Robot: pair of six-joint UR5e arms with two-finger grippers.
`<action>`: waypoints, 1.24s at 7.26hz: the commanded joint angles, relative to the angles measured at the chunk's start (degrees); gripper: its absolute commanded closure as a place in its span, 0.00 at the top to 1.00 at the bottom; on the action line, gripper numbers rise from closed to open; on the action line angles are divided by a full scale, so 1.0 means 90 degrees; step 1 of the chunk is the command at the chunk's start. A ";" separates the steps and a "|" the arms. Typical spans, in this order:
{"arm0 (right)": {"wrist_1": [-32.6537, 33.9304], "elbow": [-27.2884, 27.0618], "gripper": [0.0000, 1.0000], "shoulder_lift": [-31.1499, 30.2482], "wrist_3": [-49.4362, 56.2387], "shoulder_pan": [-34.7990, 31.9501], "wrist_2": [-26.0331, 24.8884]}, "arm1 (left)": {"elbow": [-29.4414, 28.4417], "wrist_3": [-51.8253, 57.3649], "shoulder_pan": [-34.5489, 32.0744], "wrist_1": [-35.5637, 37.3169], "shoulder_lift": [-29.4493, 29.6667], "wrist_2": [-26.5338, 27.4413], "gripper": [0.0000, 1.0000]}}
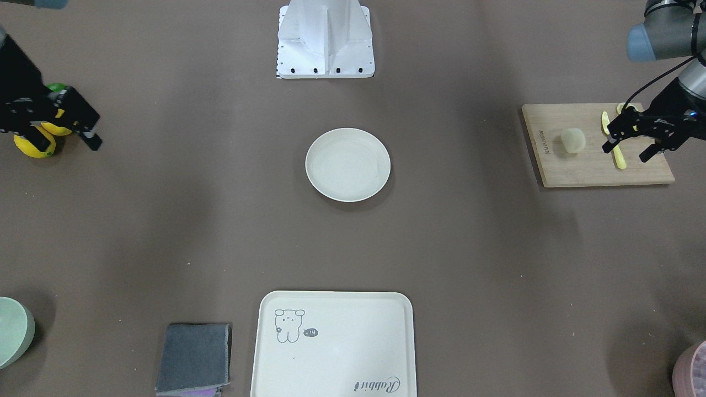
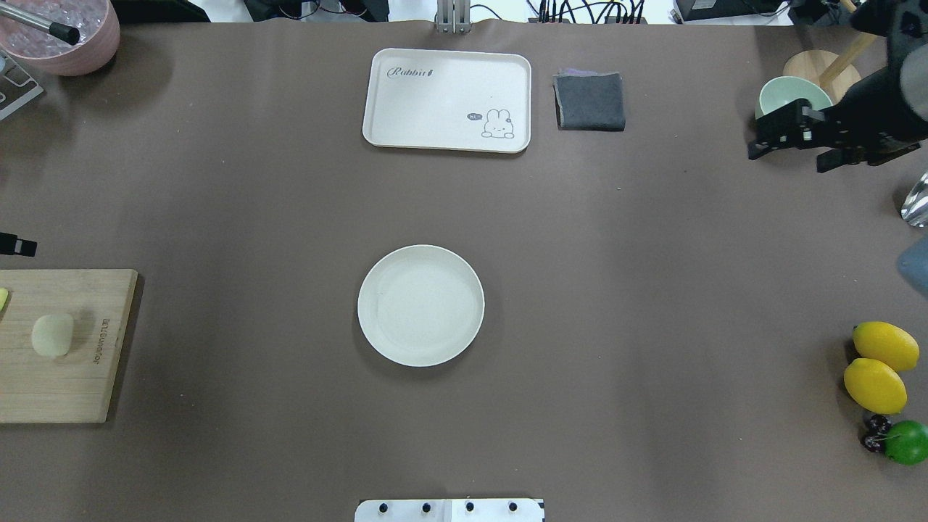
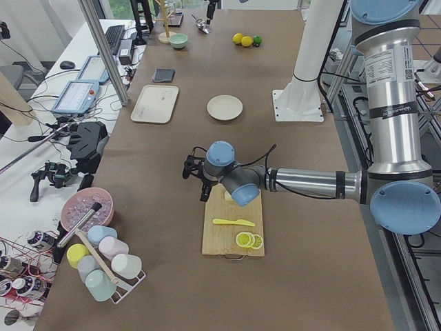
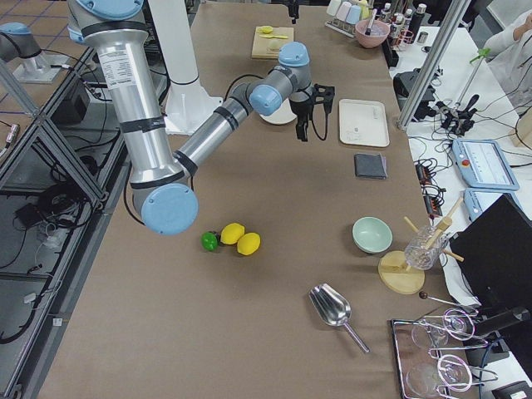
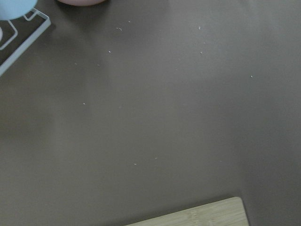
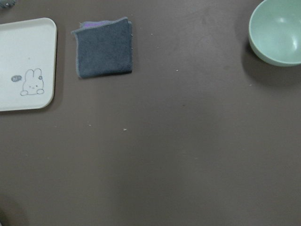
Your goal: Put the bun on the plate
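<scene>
The bun (image 1: pixel 572 139), a pale cream lump, lies on a wooden cutting board (image 1: pixel 584 171) at the table's end on my left side; from overhead the bun (image 2: pixel 52 334) sits near the board's middle. My left gripper (image 1: pixel 625 154) hovers open over the board, just beyond the bun, with nothing between its fingers. The round cream plate (image 2: pixel 420 304) rests empty at the table's centre. Far off on the other side, my right gripper (image 2: pixel 786 158) hangs open and empty above the table near a green bowl.
A yellow knife (image 1: pixel 619 157) and lemon slices (image 3: pixel 248 241) share the board. A rabbit-print tray (image 2: pixel 435 101), grey cloth (image 2: pixel 590 101) and green bowl (image 2: pixel 786 90) line the far edge. Two lemons (image 2: pixel 877 370) and a lime (image 2: pixel 906 442) lie at the right.
</scene>
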State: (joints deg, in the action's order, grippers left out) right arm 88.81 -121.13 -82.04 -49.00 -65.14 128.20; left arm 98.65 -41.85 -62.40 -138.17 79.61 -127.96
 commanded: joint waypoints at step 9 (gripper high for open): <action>-0.0072 0.1045 1.00 -0.2397 0.5693 -0.2585 0.0825 | 0.0103 -0.0721 0.1845 -0.0019 -0.0555 0.1366 0.18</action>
State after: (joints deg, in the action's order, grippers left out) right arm 88.43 -112.99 -102.56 -2.13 -87.51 135.84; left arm 99.55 -48.23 -45.91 -138.34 74.61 -115.72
